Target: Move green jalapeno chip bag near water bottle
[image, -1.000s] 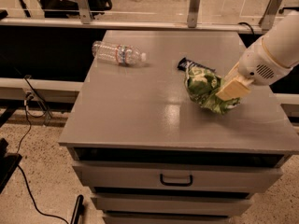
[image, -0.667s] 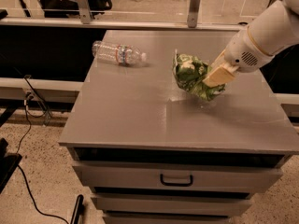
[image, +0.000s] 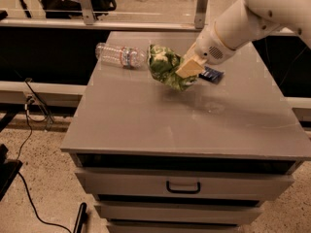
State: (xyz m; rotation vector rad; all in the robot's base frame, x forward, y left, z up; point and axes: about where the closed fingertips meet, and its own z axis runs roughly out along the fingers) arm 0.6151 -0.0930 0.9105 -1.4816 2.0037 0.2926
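Observation:
My gripper (image: 187,71) is shut on the green jalapeno chip bag (image: 165,66), a crinkled bright green bag with pale patches, and holds it lifted above the grey cabinet top (image: 160,120). The bag hangs just right of the water bottle (image: 120,55), a clear plastic bottle with a red-blue-white label lying on its side at the back left of the top. The bag's left edge is close to the bottle's right end. My white arm reaches in from the upper right.
A small dark blue wrapped bar (image: 212,74) lies on the top just right of the gripper. The cabinet has drawers with a handle (image: 183,187) below. A metal rail with posts (image: 201,6) runs behind. A black cable (image: 29,144) lies on the floor at left.
My gripper has lifted the green bag off the top and carried it left toward the bottle. The blue bar, hidden behind the bag before, now shows.

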